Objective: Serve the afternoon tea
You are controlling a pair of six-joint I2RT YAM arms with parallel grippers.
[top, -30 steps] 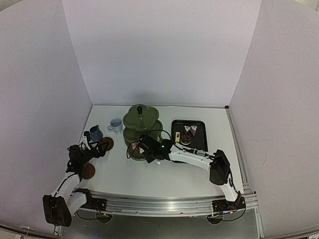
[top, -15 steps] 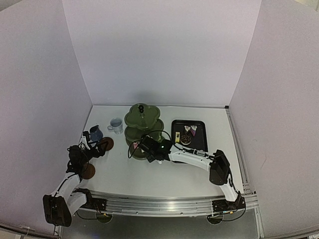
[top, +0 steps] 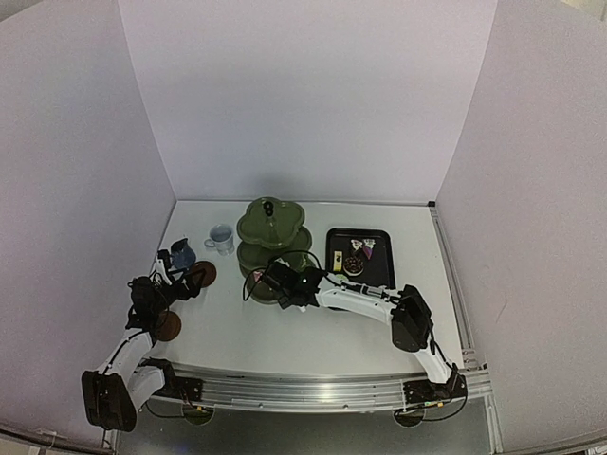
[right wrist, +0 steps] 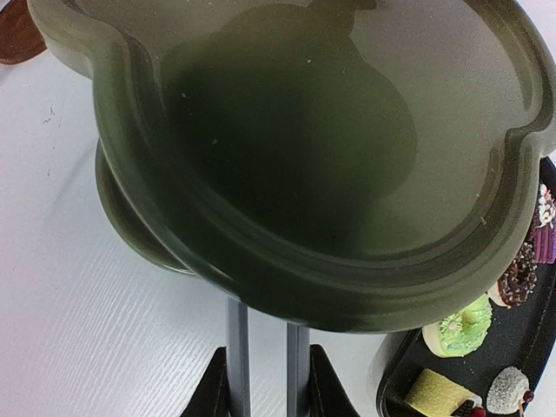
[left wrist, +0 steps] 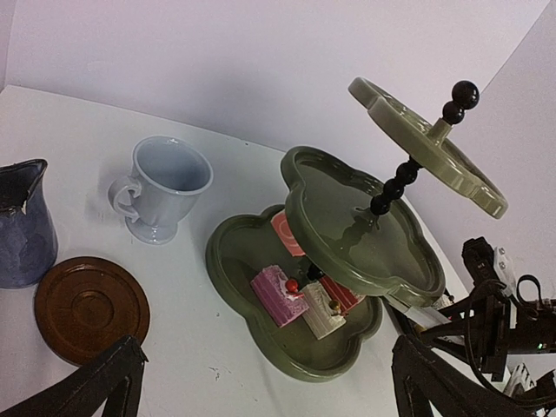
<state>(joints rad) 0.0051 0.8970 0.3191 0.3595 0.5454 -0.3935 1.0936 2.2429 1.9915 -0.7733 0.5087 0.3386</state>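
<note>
As the top view shows, the stand [top: 270, 227] is upright on the surface [top: 285, 332], open room in front, tray [top: 360, 233] just right; my right arm reaches leftward to it; left wrist: left gripper [left wrist: 268, 343] jaws wide apart, saucer [left wrist: 91, 308] near; right wrist: right gripper [right wrist: 267, 365] jaws sit under a tier.
</note>
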